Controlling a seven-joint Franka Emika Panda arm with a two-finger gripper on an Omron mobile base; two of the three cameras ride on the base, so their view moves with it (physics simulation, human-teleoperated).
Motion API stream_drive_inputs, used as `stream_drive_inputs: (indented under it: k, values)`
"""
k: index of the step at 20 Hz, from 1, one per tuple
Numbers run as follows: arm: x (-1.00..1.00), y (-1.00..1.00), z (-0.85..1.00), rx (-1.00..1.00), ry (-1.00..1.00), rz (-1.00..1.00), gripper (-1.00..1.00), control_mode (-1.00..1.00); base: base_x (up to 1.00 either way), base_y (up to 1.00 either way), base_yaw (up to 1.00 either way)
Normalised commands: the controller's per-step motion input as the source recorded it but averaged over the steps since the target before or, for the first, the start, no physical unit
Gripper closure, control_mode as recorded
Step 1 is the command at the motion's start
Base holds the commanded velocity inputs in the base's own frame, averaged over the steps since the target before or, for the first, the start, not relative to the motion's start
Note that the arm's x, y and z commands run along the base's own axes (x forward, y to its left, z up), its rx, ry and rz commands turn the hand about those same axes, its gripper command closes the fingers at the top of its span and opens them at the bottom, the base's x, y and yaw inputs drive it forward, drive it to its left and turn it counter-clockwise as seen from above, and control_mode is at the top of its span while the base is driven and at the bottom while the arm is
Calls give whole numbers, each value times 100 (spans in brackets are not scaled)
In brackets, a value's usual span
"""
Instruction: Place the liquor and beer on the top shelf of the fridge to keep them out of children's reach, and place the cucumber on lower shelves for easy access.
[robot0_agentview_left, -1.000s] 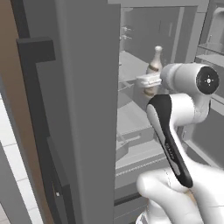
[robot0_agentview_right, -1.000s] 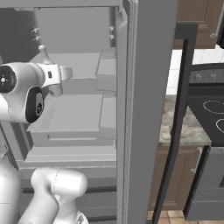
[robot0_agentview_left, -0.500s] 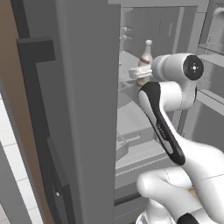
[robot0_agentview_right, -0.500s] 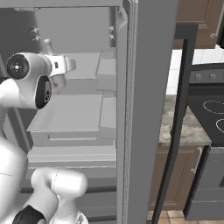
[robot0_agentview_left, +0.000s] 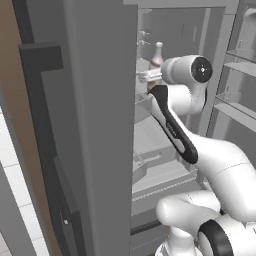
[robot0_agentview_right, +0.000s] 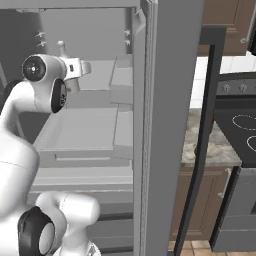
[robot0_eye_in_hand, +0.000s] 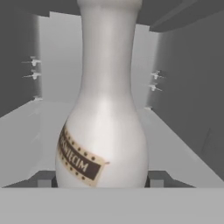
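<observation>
Liquor (robot0_eye_in_hand: 103, 131) upright at centre of your hand view, pinched between your fingers (robot0_eye_in_hand: 153, 178), its neck at upper middle of the left base view, inside the open fridge (robot0_agentview_right: 165, 100), over a grey shelf (robot0_eye_in_hand: 175, 144).

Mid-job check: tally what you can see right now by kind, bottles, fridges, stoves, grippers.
Bottles: 1, the liquor, upright between the gripper jaws
Fridges: 1, the fridge, door open
Stoves: 1, the stove
Grippers: 1
Total: 4
</observation>
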Motion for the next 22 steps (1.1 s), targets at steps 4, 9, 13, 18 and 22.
stream_drive_inputs:
  k: [4, 9, 13, 18, 22]
  values:
    - [68, 4, 0, 5, 0, 0, 100, -100, 0, 0, 0]
    - [67, 2, -2, 6, 0, 0, 100, -100, 0, 0, 0]
    - [64, 13, -24, 0, 0, 0, 100, -100, 0, 0, 0]
    - [59, 18, -32, 0, 0, 0, 100, -100, 0, 0, 0]
    - [56, 19, -29, 0, 0, 0, 100, -100, 0, 0, 0]
